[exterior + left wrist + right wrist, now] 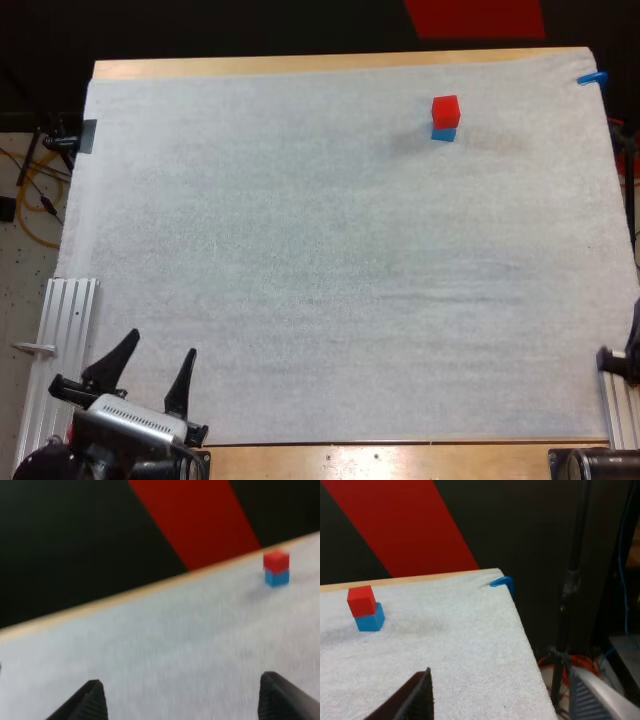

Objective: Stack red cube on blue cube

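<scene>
High view: red cube point(446, 110) sits on blue cube point(443, 134), stacking seems done.
Both the left tool point(160, 345) and right tool point(502, 680) are wide, empty; no further move seems needed.

Red cube point(446, 110): one was counted.
Blue cube point(444, 134): one was counted.
Grippers: two were counted, the left gripper point(161, 343) and the right gripper point(500, 677).
Mat point(300, 280): one was counted.
Table point(300, 66): one was counted.

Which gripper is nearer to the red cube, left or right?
Right. The right gripper is by the right edge of the mat, on the red cube's side; the left gripper is at its near left corner, farther off.
</scene>
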Tool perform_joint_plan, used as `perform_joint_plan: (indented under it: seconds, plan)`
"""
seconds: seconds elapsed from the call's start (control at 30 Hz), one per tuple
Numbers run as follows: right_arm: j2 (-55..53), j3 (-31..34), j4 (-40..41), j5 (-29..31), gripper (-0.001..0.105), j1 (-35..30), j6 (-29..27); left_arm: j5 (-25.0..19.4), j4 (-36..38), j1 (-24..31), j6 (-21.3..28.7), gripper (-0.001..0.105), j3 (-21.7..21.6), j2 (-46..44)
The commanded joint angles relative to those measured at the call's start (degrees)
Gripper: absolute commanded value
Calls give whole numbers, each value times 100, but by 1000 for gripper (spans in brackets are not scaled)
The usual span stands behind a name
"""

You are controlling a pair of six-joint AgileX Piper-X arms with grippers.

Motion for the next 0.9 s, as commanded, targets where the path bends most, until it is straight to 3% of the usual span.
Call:
perform_joint_plan:
  seconds: [0.0,0.23,0.37,0.7,0.87]
  plan:
    - [-261,42,181,-45,57,-8,-76,-208,235,-16,-93,63,69,-489]
    - [-648,9,1048,152,57,-8,-76,-256,695,-16,-161,63,163,-803]
    - [-668,10,1021,133,57,-8,-76,-256,682,-16,-161,63,189,-803]
    - [-654,294,432,-610,57,-8,-76,-256,-95,-16,-161,63,962,-803]
    - [-648,574,368,-737,57,-8,-76,-256,-288,-16,-161,63,1052,-803]
